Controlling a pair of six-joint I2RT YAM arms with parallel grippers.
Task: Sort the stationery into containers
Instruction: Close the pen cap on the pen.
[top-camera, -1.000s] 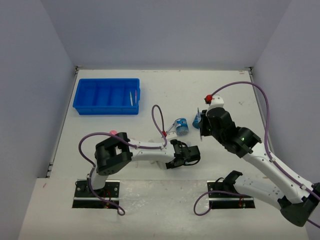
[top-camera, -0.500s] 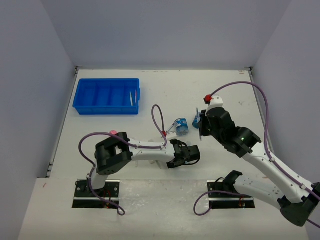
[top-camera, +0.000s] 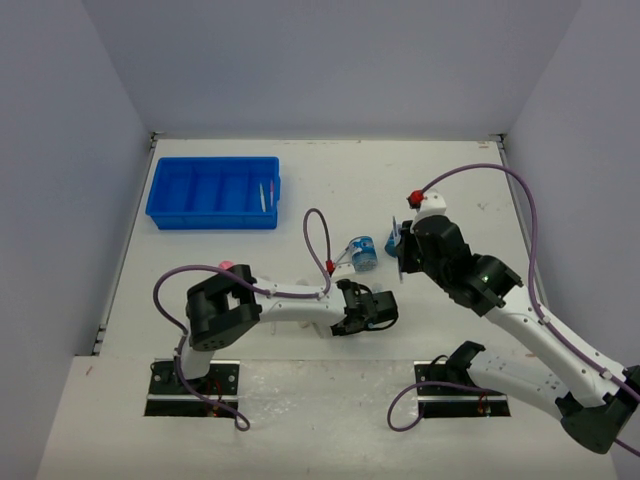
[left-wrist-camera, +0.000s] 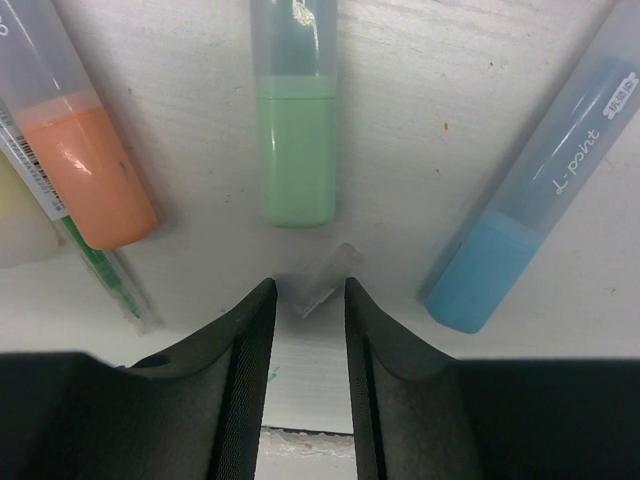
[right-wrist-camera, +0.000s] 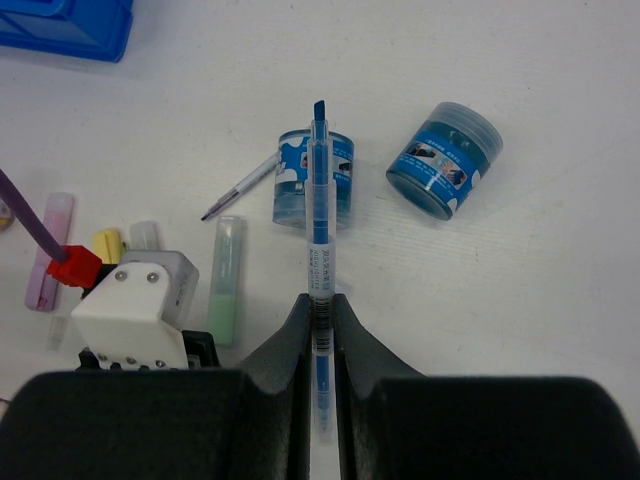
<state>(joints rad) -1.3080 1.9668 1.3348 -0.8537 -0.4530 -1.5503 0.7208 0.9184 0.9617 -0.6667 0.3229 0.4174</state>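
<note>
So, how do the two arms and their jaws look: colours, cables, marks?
Both arms, the left arm and the right arm, have white links with bulky black joints. A purple cable loops along each and ends in a red plug near the wrist. The jaws are matte black, with finely textured inner faces. A small green light glows on the right arm.

I see white counter (top-camera: 340, 175): blue divided tray (top-camera: 213, 192) far left, two round blue tubs (right-wrist-camera: 443, 158) mid, orange marker (left-wrist-camera: 90, 180), green marker (left-wrist-camera: 294, 150), blue marker (left-wrist-camera: 520, 240) nearer.
</note>
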